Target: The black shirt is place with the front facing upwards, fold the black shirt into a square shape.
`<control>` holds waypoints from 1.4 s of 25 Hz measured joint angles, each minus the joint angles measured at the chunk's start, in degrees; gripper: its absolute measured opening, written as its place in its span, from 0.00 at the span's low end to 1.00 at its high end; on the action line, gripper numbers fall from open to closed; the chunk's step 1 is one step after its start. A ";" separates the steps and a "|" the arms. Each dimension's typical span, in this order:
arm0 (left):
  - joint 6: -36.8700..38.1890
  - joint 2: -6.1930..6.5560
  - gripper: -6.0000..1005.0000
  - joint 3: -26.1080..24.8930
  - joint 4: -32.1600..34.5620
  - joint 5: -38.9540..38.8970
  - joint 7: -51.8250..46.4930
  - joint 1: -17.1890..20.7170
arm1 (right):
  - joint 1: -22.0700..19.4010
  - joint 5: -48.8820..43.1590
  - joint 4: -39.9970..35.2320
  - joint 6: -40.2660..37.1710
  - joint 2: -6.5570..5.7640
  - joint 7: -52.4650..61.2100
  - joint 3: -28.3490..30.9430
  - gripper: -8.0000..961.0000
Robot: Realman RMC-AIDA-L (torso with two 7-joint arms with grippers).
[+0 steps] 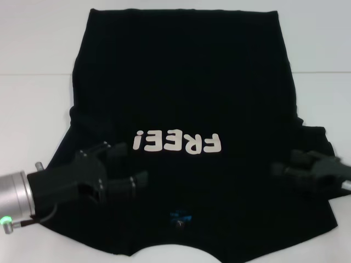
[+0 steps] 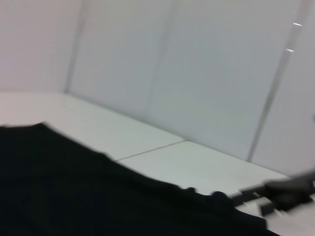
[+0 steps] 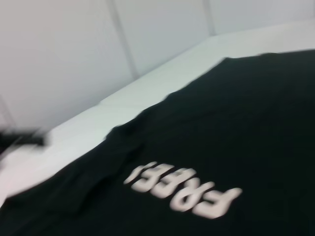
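The black shirt (image 1: 186, 98) lies spread flat, front side up, on a white table (image 1: 33, 104), taking up most of the head view. Its collar end lies nearest the robot and its hem at the far edge, so the long axis runs straight away from the robot. The white "FREE!" lettering (image 1: 178, 142) across the chest reads upside down from the head camera, and a small blue neck label (image 1: 180, 217) sits just inside the collar. The near edge of the shirt and its collar are almost wholly in view at the frame's lower border, and both sleeve areas are hard to make out under the arms. The left gripper (image 1: 129, 164) is over the shirt's left shoulder area, its two fingers spread apart with nothing between them; they do not touch the cloth. The right gripper (image 1: 282, 164) is over the opposite shoulder area, its fingers likewise parted and holding nothing. The right wrist view shows the lettering blurred; the left wrist view shows only black cloth, table, a pale wall (image 2: 197, 64) and the other gripper.
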 joint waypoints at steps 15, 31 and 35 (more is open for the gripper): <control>0.66 0.10 0.93 0.83 -0.39 0.85 4.70 2.48 | 6.50 -25.46 -21.42 -12.54 -12.44 61.39 -0.50 0.95; -0.04 -0.01 0.93 0.80 -0.23 1.65 5.14 2.88 | 16.44 -37.22 -9.29 2.19 -10.96 63.86 -4.70 0.95; -0.27 0.01 0.93 0.79 -0.22 1.65 5.16 2.89 | 17.06 -37.15 -7.68 4.32 -10.39 63.85 -5.98 0.95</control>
